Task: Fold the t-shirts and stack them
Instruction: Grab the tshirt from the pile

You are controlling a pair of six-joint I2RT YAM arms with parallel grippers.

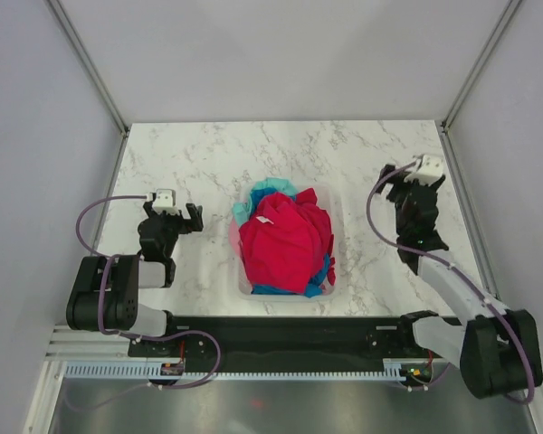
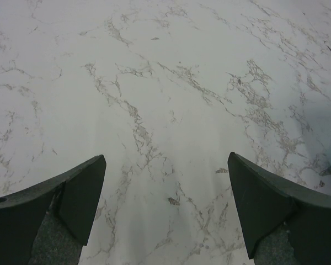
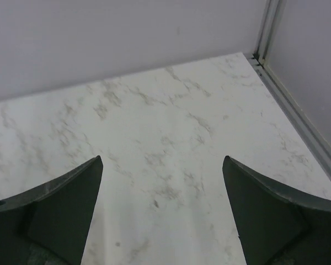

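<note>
T-shirts [image 1: 285, 240] (top view): all heaped in the white basket [image 1: 336, 220] mid-table, between the two arms. The crimson shirt [image 1: 281, 249] is on top, with blue and teal poking out round the edges. Nothing folded or stacked on the table [image 1: 208, 154] yet.
Step (top view): looks like the very start to me, first shirt not pulled out.
Next move (top view): my guess is one gripper goes in over the basket, pinches the crimson shirt and lifts it onto bare marble. It's floppy cloth, so it could drag its neighbours along.
Left arm (top view): tucked back on itself, with the left gripper [image 1: 173, 215] low over the table left of the basket, well apart from it, fingers spread and empty.
Right arm (top view): reaching further out. The right gripper [image 1: 409, 183] sits right of the basket and further back, near the side wall, and is also spread with nothing in it.
Left wrist view: both dark fingers [image 2: 77, 193] wide apart, only marble between them. There's a pale teal sliver at the right edge, can't tell what it is. No shirt in sight.
Right wrist view: same deal, fingers [image 3: 66, 204] splayed over bare marble, pointing at the back wall [image 3: 127, 38] and the corner rail [image 3: 298, 110]. No shirts here either.
</note>
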